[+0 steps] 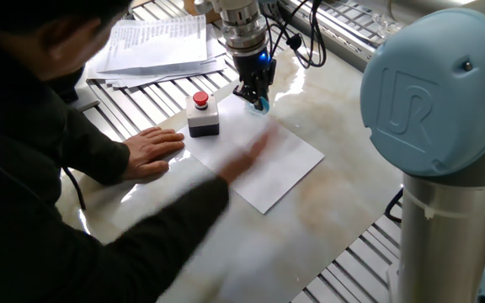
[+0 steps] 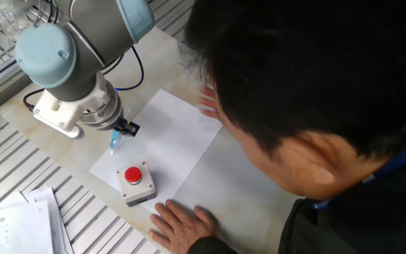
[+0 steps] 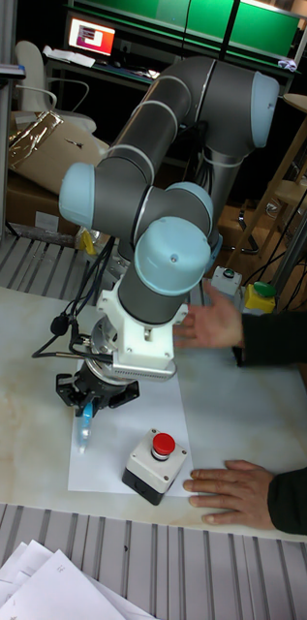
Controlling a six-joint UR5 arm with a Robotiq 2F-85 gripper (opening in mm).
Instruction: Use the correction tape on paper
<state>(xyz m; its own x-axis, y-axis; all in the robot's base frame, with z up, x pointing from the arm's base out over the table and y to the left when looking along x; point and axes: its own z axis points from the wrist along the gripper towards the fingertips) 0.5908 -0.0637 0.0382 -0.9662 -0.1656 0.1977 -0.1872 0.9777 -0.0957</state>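
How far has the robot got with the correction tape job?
Picking up looks done: the gripper is shut on the correction tape. In hand: its tip is down at the paper, near the corner by the red button box. No white strip is visible on the sheet, so the swipe across seems mostly left.

Arm bent over table, wrist pointing down at a slight tilt, near far-left table edge in one fixed view. Gripper (image 1: pixel 258 97) (image 2: pixel 118 134) (image 3: pixel 87 402) low, fingers closed on tape (image 1: pixel 262 104) (image 2: pixel 115 140) (image 3: pixel 82 427); tape tip down, at/near paper (image 1: pixel 268 164) corner — contact w/ sheet unclear.
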